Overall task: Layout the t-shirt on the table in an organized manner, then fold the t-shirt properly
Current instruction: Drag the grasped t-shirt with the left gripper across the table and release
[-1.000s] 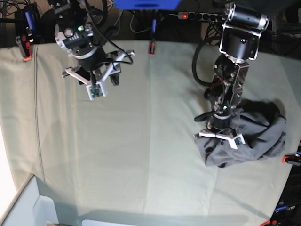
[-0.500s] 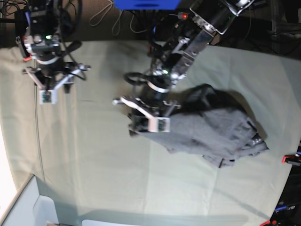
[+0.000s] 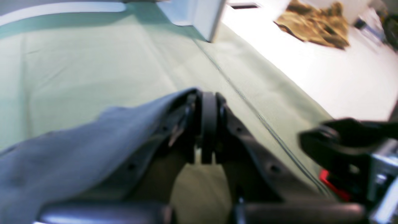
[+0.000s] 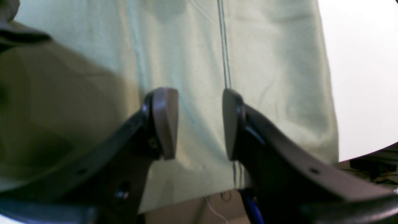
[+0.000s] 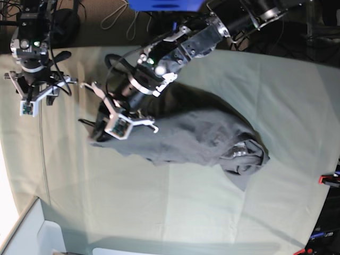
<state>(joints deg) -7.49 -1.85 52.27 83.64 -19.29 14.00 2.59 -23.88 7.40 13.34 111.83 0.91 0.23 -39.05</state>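
The dark grey t-shirt lies stretched out across the middle of the table, with a bunched lump at its right end. My left gripper reaches over to the shirt's left end and is shut on its edge. In the left wrist view the left gripper pinches the t-shirt, which trails away to the left over the pale table. My right gripper hovers at the back left corner, away from the shirt. Seen from the right wrist, the right gripper is open with only table beneath it.
A white bin stands at the front left corner; the left wrist view also catches the bin. A red clamp grips the right edge. Cables and a power strip lie behind the table. A cloth seam runs near the left edge.
My left gripper has dragged the t-shirt from the right side leftward across the table, pulling it out long. My right arm has swung further toward the back left corner, still open.
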